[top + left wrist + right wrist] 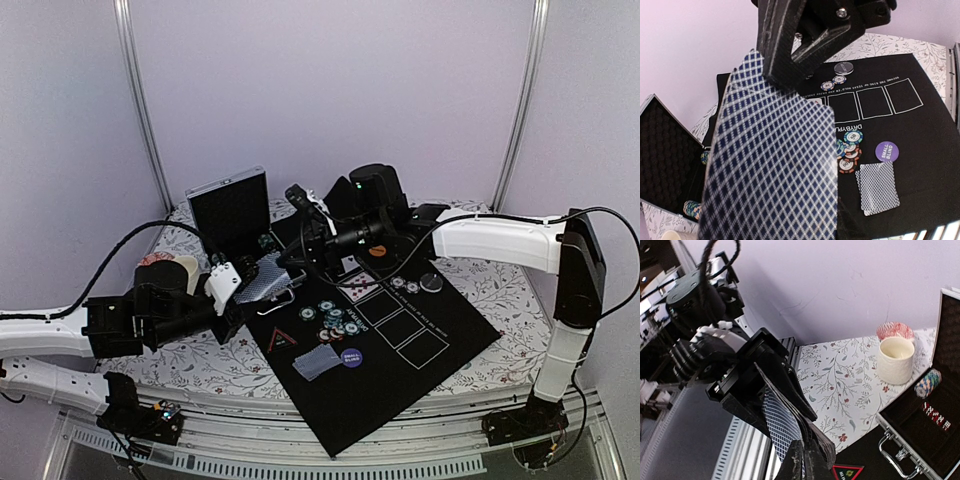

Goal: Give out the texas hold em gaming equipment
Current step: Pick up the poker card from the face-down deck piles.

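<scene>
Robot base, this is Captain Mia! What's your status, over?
Left gripper shut on card deck. Right gripper pinching the deck's edge. Chips, purple button on black mat, not blocking. Over.

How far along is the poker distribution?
Done: chips, purple button, triangle and a small card pile lie on the mat. In hand: left end effector holds the deck, right end effector pinching its edge. Left: a chip stack sits in the case.

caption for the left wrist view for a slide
Left gripper holds blue-checked playing cards above the black mat with poker chips, a small blind button
</scene>
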Controlling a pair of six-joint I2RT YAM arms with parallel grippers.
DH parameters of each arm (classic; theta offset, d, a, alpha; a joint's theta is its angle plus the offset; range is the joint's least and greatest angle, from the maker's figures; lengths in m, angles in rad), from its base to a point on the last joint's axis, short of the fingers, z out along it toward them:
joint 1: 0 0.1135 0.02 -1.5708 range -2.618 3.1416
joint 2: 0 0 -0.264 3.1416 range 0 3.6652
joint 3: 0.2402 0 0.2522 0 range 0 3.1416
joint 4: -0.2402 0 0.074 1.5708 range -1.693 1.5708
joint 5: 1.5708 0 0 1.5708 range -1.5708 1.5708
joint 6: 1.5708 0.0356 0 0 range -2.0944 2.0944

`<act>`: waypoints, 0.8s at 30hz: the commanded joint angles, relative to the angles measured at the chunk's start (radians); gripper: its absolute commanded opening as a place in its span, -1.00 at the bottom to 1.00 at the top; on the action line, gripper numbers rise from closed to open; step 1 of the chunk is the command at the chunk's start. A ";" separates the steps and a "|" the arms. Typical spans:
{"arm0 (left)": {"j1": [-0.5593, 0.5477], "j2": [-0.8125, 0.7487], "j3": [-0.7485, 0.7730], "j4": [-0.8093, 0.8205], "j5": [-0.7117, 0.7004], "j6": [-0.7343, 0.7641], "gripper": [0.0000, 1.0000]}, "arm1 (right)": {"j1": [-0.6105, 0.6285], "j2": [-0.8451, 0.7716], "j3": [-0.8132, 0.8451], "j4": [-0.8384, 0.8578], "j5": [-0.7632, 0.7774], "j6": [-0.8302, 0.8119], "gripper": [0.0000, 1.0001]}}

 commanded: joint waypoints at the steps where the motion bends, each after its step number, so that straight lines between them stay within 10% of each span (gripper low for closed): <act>1: -0.008 0.000 0.019 0.030 0.001 0.005 -0.32 | 0.001 0.004 0.035 -0.051 -0.010 -0.020 -0.94; 24: -0.009 -0.021 0.010 0.016 -0.005 -0.003 -0.32 | -0.049 -0.128 0.003 -0.143 0.059 -0.089 -0.96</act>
